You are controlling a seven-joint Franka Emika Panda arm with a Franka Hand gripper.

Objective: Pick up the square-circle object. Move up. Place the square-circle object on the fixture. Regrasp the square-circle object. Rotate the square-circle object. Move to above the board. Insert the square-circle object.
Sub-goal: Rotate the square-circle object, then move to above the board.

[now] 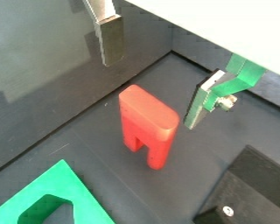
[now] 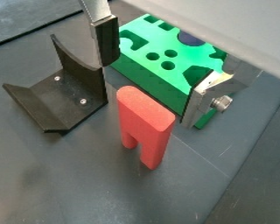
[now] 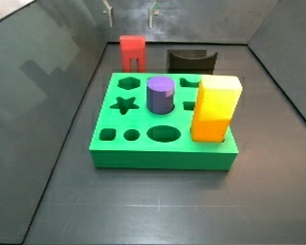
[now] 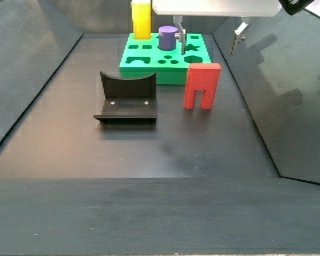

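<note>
Dark grey floor, grey walls all round, and my hand (image 2: 154, 74) hangs spread wide above the square-circle object (image 2: 143, 127), clutching nothing, one finger (image 2: 105, 39) on each side and clear of it. That red peg stands upright on the floor, long axis vertical, notched end down, between the fixture (image 4: 125, 100) and the wall, short of the board (image 3: 163, 124). It looks like rigid, light plastic, smooth-faced, so probably a bit slippery. I judge the narrow side edges near the top the best place to pinch, square across. On the board stand a purple cylinder (image 3: 161, 95) and a yellow block (image 3: 216, 108).
</note>
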